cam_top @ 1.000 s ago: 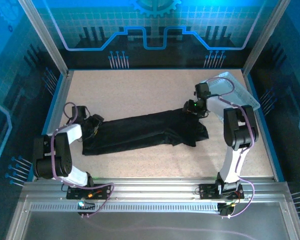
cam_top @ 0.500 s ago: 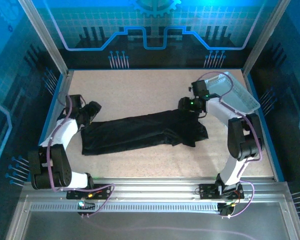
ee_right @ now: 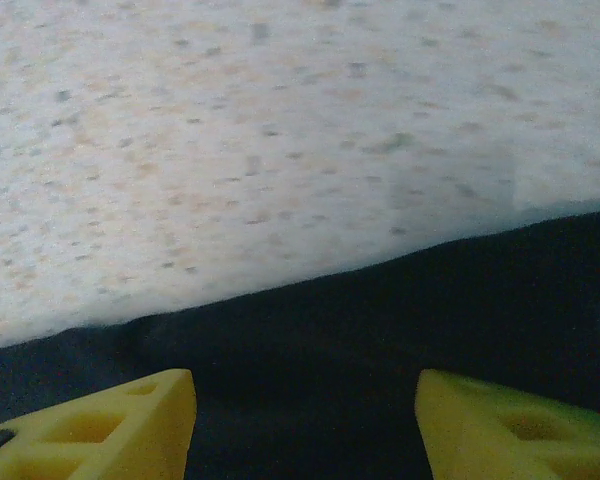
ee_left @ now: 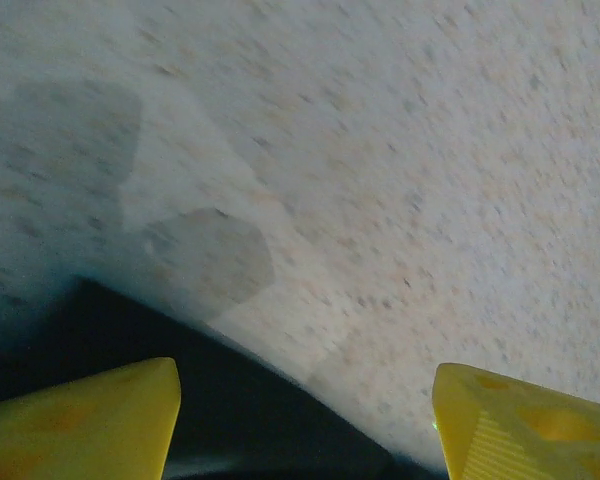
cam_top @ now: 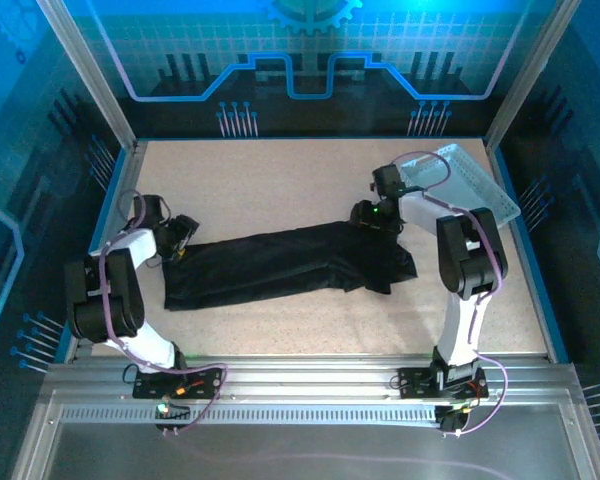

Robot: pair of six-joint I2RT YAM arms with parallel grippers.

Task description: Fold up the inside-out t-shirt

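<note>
The inside-out t-shirt [cam_top: 290,265] is black and lies as a long crumpled band across the middle of the table. My left gripper [cam_top: 180,236] hovers low at its far left corner. In the left wrist view the left gripper [ee_left: 305,430] is open, and a black fabric edge [ee_left: 230,420] lies between the yellow fingertips [ee_left: 80,420]. My right gripper [cam_top: 366,217] sits at the shirt's far right edge. Seen from the right wrist, the right gripper [ee_right: 305,430] is open, with the t-shirt [ee_right: 380,330] spread under and between its fingertips [ee_right: 510,430], nothing pinched.
A light grey perforated tray [cam_top: 470,185] rests tilted at the back right corner, just behind the right arm. Bare speckled tabletop [cam_top: 280,185] stretches beyond the shirt, and more of it [cam_top: 310,325] lies in front. Frame walls close in the table's sides.
The right gripper has drifted a little to the left along the shirt's far edge. The left gripper swung away toward the far side and came back near the left corner. The shirt lies unchanged.
</note>
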